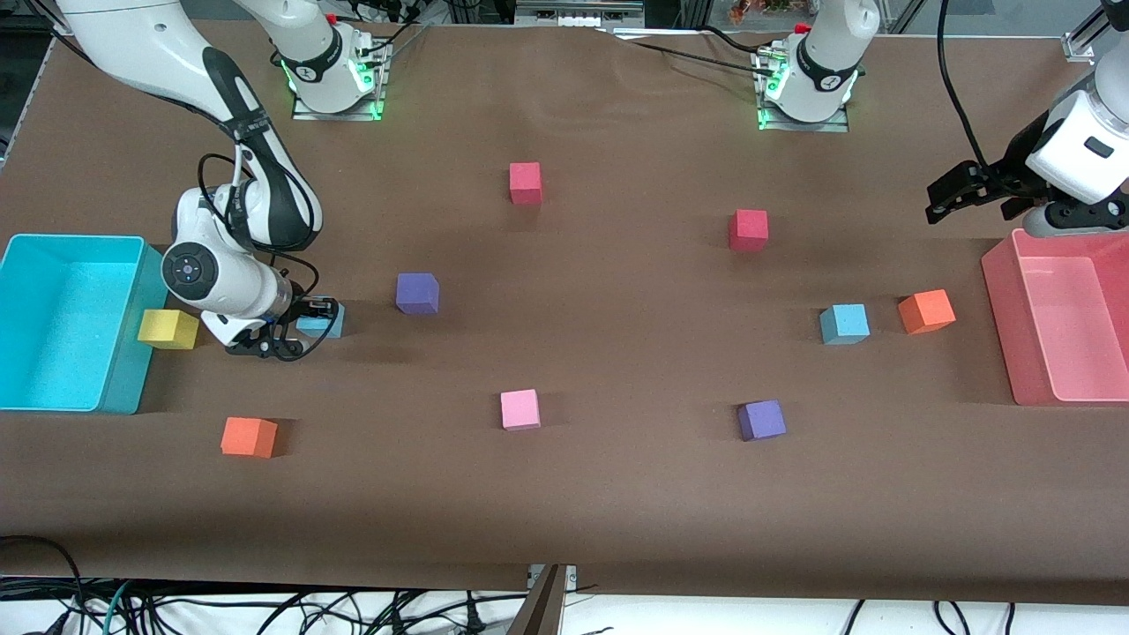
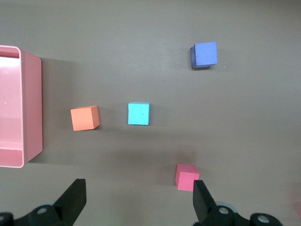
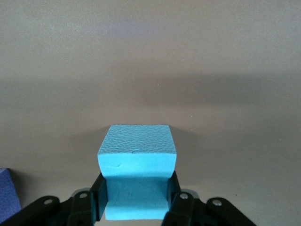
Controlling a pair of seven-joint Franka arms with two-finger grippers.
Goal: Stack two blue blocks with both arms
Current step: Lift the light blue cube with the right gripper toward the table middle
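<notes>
One blue block [image 1: 319, 319] sits low at the table near the right arm's end, beside a yellow cube. My right gripper [image 1: 298, 333] is closing on it; in the right wrist view the block [image 3: 136, 157] is between the black fingers [image 3: 175, 200]. The other blue block [image 1: 844, 324] lies on the table toward the left arm's end, beside an orange cube; it also shows in the left wrist view [image 2: 138, 113]. My left gripper [image 1: 951, 189] is open and empty, held up in the air by the pink bin; its own view shows the jaws wide apart [image 2: 138, 189].
A turquoise bin [image 1: 53, 401] stands at the right arm's end and a pink bin [image 1: 1001, 304] at the left arm's end. A yellow cube [image 1: 168, 329], orange cubes [image 1: 249, 437] [image 1: 926, 311], purple cubes [image 1: 417, 293] [image 1: 761, 420], red cubes [image 1: 525, 183] [image 1: 748, 229] and a pink cube [image 1: 519, 409] are scattered.
</notes>
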